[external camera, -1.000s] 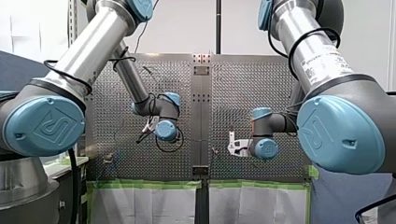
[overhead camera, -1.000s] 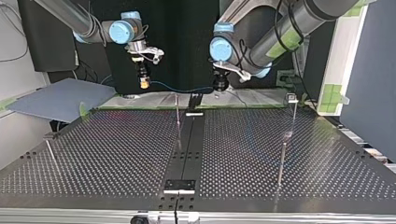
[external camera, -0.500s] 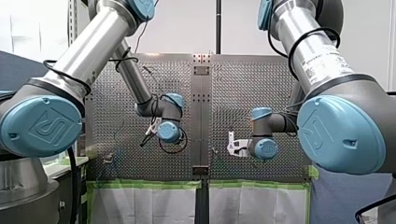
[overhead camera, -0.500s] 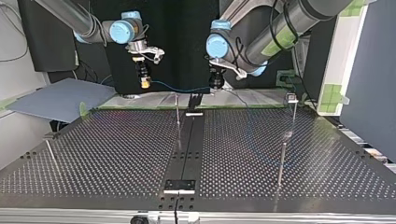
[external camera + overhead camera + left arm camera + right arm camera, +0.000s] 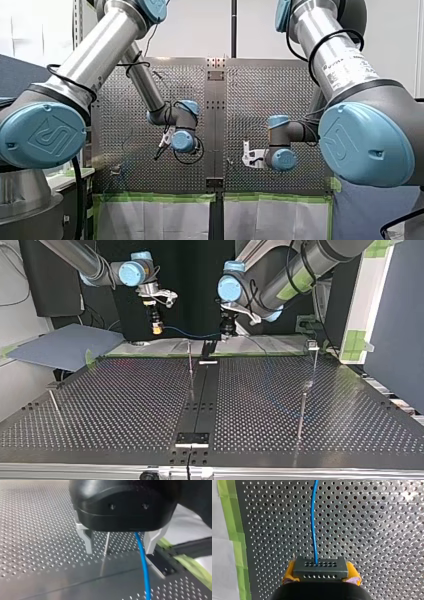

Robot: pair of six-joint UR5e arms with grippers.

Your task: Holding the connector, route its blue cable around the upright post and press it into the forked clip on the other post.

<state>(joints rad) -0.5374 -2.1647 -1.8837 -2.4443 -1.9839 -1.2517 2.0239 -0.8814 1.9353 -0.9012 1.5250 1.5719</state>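
Connector [image 5: 320, 568] crosswise, cable [image 5: 313, 522] seemingly straight ahead

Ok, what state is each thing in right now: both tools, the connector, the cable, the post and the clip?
Right tool: shut on the connector.
Left tool: open, blue cable passing between its fingers.
Connector: held, off the table.
Blue cable: hanging between the two tools, not clipped.
Upright post: standing, cable not wrapped round it.
Forked clip: no cable seen in it.
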